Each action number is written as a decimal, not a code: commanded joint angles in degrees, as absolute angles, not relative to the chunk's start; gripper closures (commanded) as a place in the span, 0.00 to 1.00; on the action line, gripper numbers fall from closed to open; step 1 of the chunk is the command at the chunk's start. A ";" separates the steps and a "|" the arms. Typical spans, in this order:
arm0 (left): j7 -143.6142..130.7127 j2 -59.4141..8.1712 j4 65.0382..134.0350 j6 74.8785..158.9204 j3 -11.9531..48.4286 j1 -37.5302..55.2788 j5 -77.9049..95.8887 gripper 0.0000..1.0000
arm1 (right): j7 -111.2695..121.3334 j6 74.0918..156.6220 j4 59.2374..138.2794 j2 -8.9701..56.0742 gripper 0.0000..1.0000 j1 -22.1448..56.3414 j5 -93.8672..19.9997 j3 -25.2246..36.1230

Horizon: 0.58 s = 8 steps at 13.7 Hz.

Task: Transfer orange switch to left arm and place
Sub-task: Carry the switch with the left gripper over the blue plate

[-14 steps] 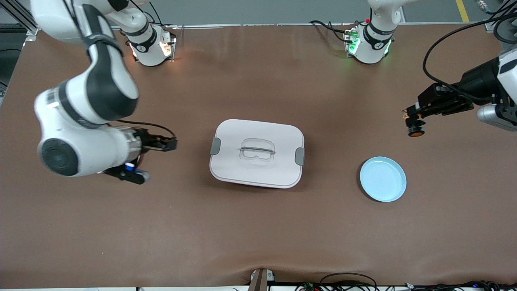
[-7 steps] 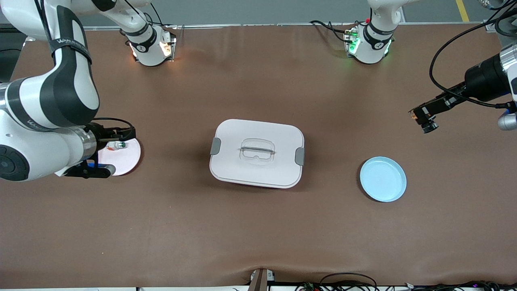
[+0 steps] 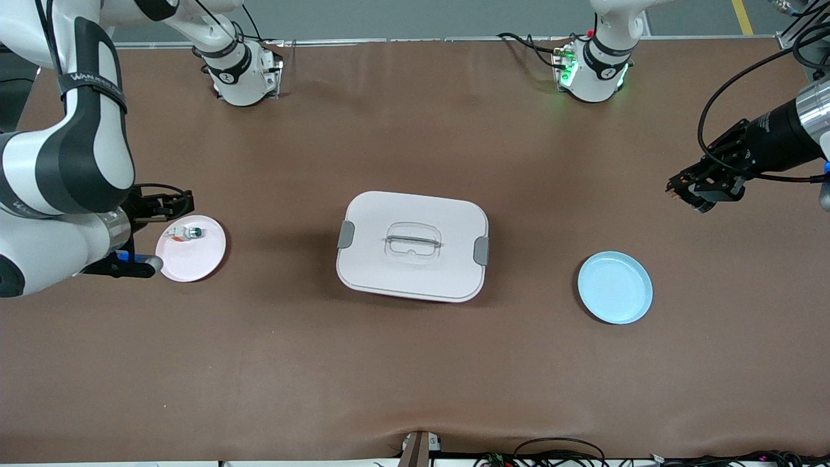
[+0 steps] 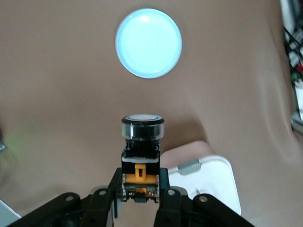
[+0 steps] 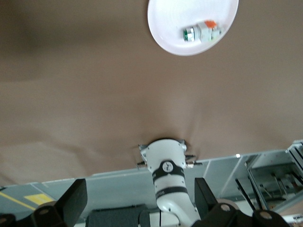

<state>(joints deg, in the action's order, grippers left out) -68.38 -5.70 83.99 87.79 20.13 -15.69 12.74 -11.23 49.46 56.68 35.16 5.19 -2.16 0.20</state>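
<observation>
The left pincer [image 4: 141, 196] grips the orange switch [image 4: 142, 142] in the air over the table [image 3: 415, 363] at the left arm's end, well apart from the box [image 3: 412, 245]. The right pincer [image 3: 170, 209], open, hovers beside the pink plate [image 3: 194, 259].

Black-bodied switch [image 4: 142, 156] with round cap, clamped in left gripper [image 4: 141, 201] above bare table near left arm's end; white latched box [image 3: 412, 245] mid-table, lid shut.
</observation>
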 commanded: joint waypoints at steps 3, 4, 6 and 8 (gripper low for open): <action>-76.36 -6.42 85.07 87.54 20.74 -15.38 5.02 1.00 | -10.20 48.51 57.74 35.07 0.00 3.78 0.17 -0.79; -77.68 -6.42 85.60 88.24 20.74 -15.38 4.31 1.00 | -10.20 48.95 57.74 35.07 0.00 3.69 0.18 -0.79; -80.58 -6.24 87.09 90.51 20.74 -15.47 4.22 1.00 | -9.85 50.97 57.74 34.98 0.00 3.78 0.00 -0.88; -84.09 -5.98 89.46 93.67 20.74 -15.47 4.13 1.00 | -5.65 52.29 57.74 34.54 0.00 3.78 0.00 -0.88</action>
<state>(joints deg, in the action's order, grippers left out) -80.83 -7.01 86.86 90.76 20.36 -15.49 5.41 -9.25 51.22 57.46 35.33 4.46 -1.12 0.11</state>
